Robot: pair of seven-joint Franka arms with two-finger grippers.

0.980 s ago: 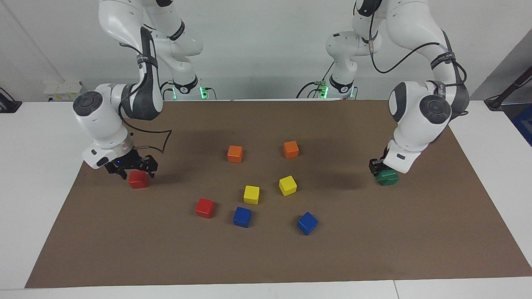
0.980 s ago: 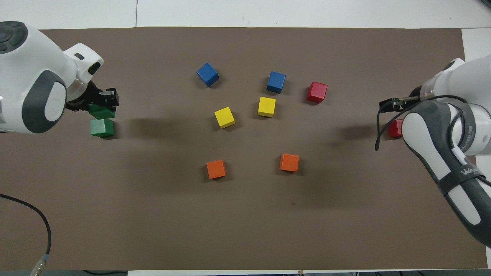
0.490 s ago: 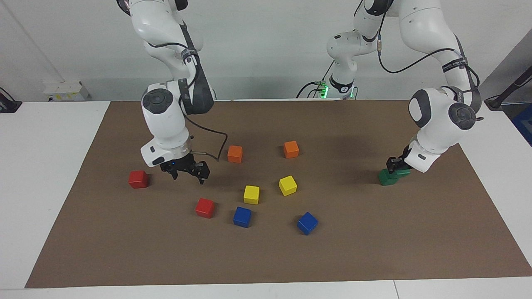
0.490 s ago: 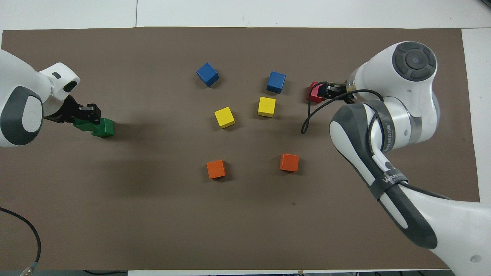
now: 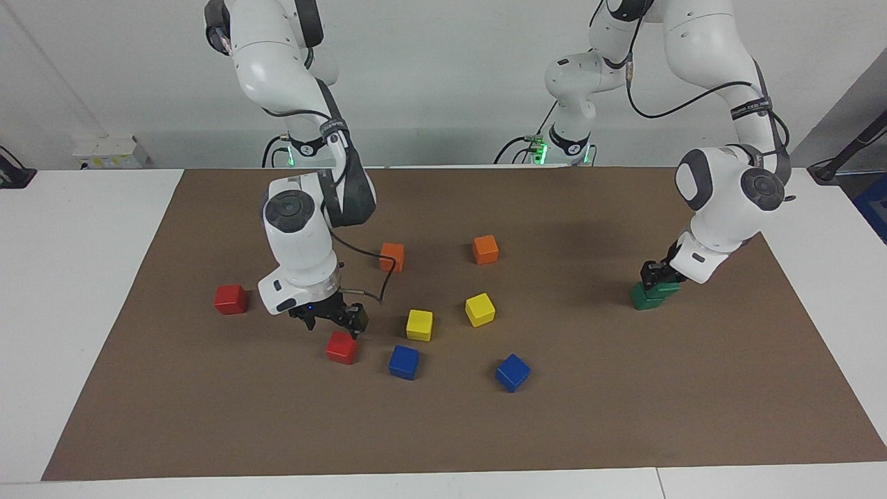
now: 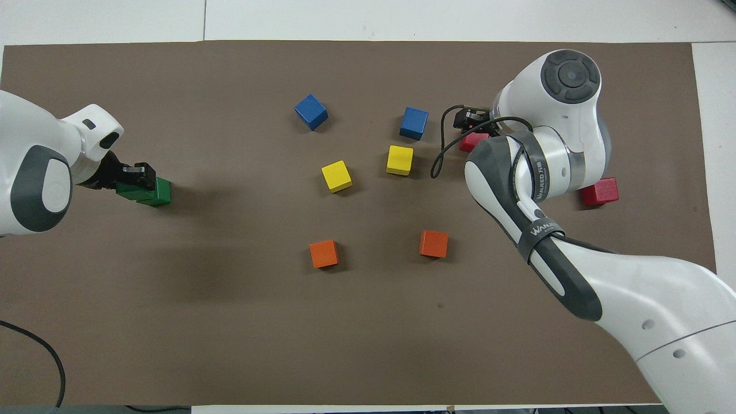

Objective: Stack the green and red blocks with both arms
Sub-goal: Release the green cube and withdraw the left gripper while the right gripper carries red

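Two green blocks sit at the left arm's end of the brown mat. My left gripper (image 5: 654, 274) (image 6: 137, 175) is shut on the upper green block (image 5: 666, 288) (image 6: 130, 190), which rests askew on the lower green block (image 5: 644, 299) (image 6: 159, 193). My right gripper (image 5: 336, 324) (image 6: 468, 119) is open and hovers just over one red block (image 5: 341, 347) (image 6: 474, 141), which the arm partly covers in the overhead view. The other red block (image 5: 231, 299) (image 6: 600, 191) lies alone toward the right arm's end.
Two orange blocks (image 5: 391, 256) (image 5: 485, 249) lie nearer to the robots. Two yellow blocks (image 5: 419, 324) (image 5: 479, 309) sit mid-mat beside the hovered red block. Two blue blocks (image 5: 403, 362) (image 5: 513, 372) lie farther out. The brown mat (image 5: 624, 416) covers the white table.
My right gripper has left the red block at its end of the mat and swung over the middle red block. My left gripper has carried its green block onto the other green one.
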